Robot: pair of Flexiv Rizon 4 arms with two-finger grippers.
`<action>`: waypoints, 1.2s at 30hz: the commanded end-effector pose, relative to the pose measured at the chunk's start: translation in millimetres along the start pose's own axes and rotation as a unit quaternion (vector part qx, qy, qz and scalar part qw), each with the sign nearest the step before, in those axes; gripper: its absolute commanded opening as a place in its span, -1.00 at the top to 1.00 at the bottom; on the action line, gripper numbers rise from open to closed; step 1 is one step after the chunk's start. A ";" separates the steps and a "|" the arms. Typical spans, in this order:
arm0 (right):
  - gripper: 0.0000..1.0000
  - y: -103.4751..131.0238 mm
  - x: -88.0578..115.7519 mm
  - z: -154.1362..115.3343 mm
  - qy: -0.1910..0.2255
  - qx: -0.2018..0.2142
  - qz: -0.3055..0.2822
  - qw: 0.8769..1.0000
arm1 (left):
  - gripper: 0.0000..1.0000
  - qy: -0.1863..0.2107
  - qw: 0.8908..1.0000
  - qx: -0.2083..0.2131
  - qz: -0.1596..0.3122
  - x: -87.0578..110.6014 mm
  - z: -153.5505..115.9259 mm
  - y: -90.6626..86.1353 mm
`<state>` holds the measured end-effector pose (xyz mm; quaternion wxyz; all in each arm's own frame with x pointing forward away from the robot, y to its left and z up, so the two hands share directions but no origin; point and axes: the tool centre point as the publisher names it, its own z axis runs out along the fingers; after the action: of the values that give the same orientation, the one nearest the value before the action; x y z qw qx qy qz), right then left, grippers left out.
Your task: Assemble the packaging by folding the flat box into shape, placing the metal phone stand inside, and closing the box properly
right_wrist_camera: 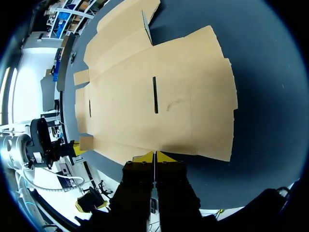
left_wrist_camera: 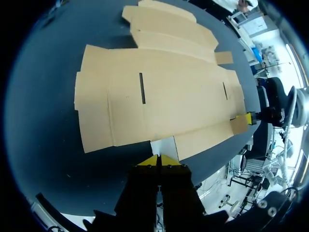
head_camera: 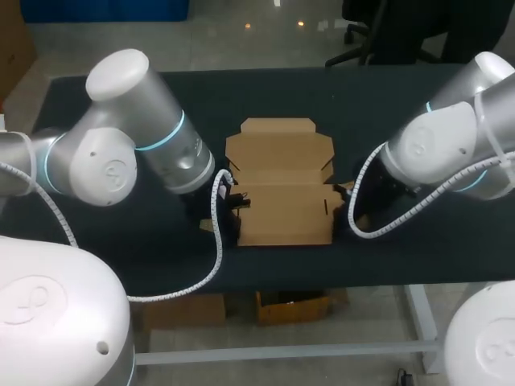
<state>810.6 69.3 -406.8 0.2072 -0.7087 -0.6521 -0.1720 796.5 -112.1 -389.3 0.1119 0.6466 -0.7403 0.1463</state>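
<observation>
I judge the folding has barely begun. The flat box lies spread out on the table, straight ahead of both grippers and between them. My left gripper has its yellow tips pressed together on nothing, right at the box's near edge. My right gripper is likewise closed and empty at the opposite edge. Next I'd part the fingers and work under a side panel to lift it along its crease. The cardboard is plain brown and creased into panels, with a narrow slit and a small tab beside the right gripper.
</observation>
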 end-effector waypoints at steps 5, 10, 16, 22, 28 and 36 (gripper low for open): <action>1.00 -0.2 8.8 -0.2 -0.012 0.002 -0.002 1.000 | 1.00 -0.013 1.000 0.001 0.007 9.2 -0.3 -0.3; 1.00 -0.9 11.2 1.3 -0.017 0.003 -0.004 1.000 | 1.00 -0.013 1.000 -0.001 0.010 10.9 2.1 1.1; 1.00 -5.0 15.6 3.0 -0.024 0.001 -0.008 1.000 | 1.00 -0.014 1.000 -0.003 0.011 11.6 3.3 1.3; 1.00 -9.8 15.4 5.5 -0.035 -0.004 -0.002 0.999 | 1.00 -0.015 1.000 -0.005 0.013 12.2 5.4 0.7; 1.00 -16.3 14.9 7.1 -0.041 -0.008 0.004 0.999 | 1.00 -0.020 1.000 -0.007 0.013 14.1 9.1 -0.3; 1.00 -23.4 15.1 8.0 -0.045 -0.013 0.004 0.999 | 1.00 -0.024 1.000 -0.006 0.012 18.0 12.3 -0.9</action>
<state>793.0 85.4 -404.3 0.1784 -0.7186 -0.6561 -0.1459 793.8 -128.3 -392.9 0.1005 0.6385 -0.7513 0.1330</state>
